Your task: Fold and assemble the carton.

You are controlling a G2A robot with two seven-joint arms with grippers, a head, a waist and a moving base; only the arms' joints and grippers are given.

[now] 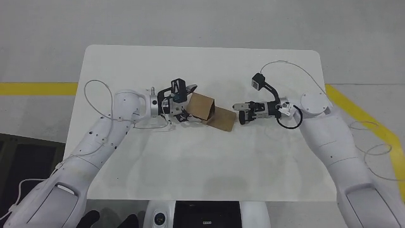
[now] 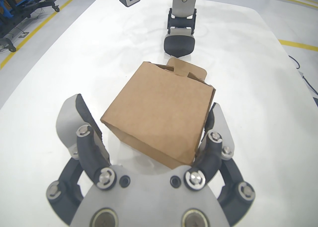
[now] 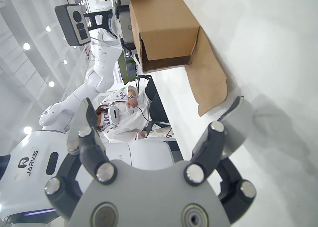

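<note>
Seen from above, the carton [image 1: 204, 106] lies near the middle of the white surface [image 1: 272, 164]. Its long axis runs across the table from one arm to the other, with the right-hand end angled a little toward the robot. The left gripper [image 1: 182, 113] is at one end and the right gripper [image 1: 240, 114] is just off the other. From up there the fingers are too small to judge.

The left wrist camera makes its own side plain. The left gripper's fingers [image 2: 83, 116] stand wide apart with the carton's closed end between them. One pad touches the carton's side wall, and the other is clear of it, with bare surface showing in the gap. This view shows the plain top panel and, past its far edge, the notched end of a flap [image 2: 185, 66] pointing at the right gripper's dark pad.

The right wrist camera shows what that view hides: the carton's open mouth, dark inside, facing the right gripper. The flap lies flat on the surface, running out from the mouth. The right gripper's fingers are spread as well, one tip low at the surface just beside the flap's end and the other raised in the air. I cannot tell whether the low tip touches the flap.

Every edge of the surface is well away from the carton, with bare room on both its near and far sides.
</note>
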